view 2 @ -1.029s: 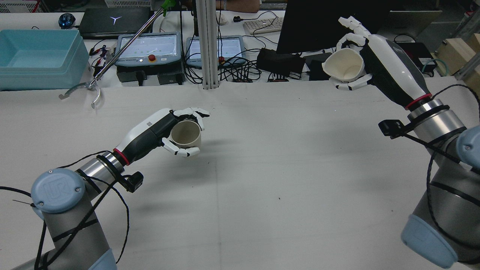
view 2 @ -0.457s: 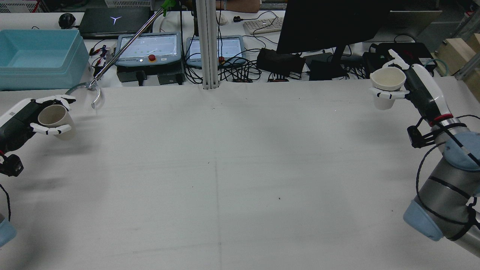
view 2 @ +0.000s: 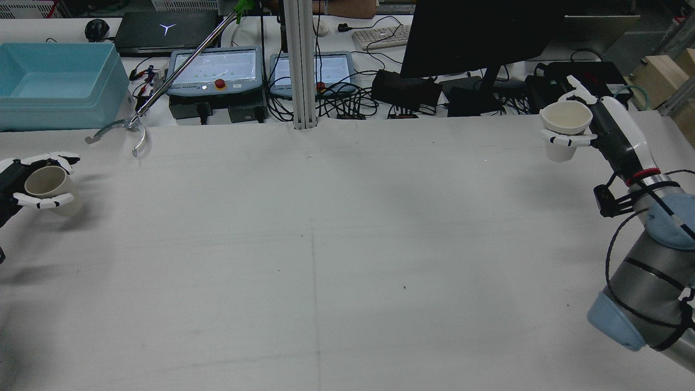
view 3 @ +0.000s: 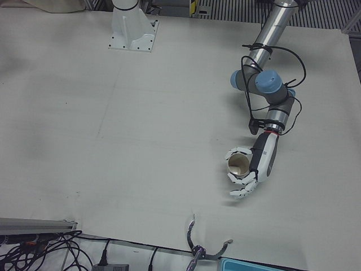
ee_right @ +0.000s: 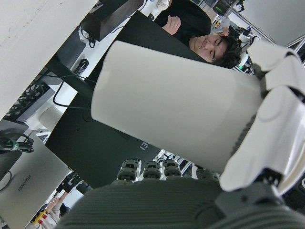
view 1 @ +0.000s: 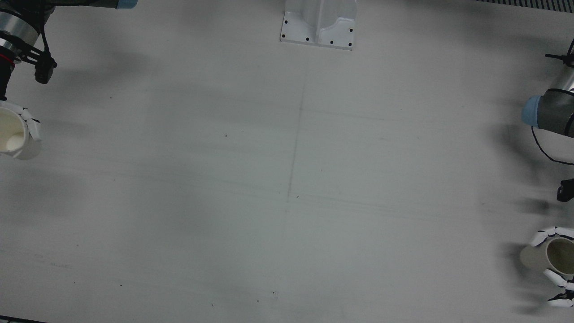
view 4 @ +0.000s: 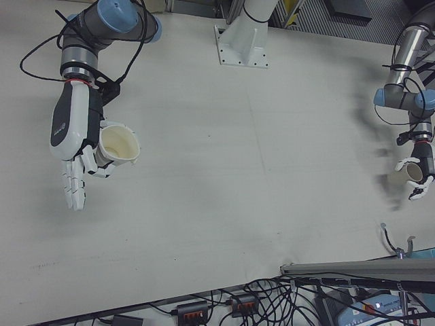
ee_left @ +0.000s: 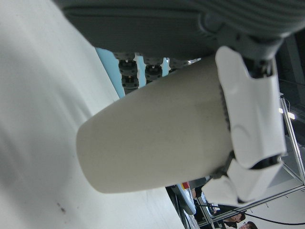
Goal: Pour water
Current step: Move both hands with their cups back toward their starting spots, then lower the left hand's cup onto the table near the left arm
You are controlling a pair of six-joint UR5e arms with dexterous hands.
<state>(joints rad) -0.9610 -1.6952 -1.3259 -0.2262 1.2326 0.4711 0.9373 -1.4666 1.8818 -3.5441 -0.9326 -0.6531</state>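
Note:
My left hand [view 2: 13,182] is shut on a beige cup [view 2: 49,187], held upright low over the table's far left edge in the rear view. The left-front view shows this hand [view 3: 260,164] wrapped round the cup [view 3: 239,165], whose mouth faces up. My right hand [view 2: 611,130] is shut on a white cup [view 2: 564,127], upright and above the table's far right back corner. In the right-front view the right hand [view 4: 71,132] grips that cup [view 4: 117,146] from the side. Both cups show in the front view, white [view 1: 13,134] and beige [view 1: 554,255].
A blue bin [view 2: 54,81] and a long grabber tool [view 2: 130,130] lie at the back left. Teach pendants [view 2: 214,70], cables and a monitor [view 2: 478,32] line the back edge behind a metal post [view 2: 301,65]. A white mounting plate [view 1: 318,24] sits on the table.
Both arms have swung outward. The left hand carried its cup from mid-table to the far left edge. The right hand came down and turned its tilted cup upright.

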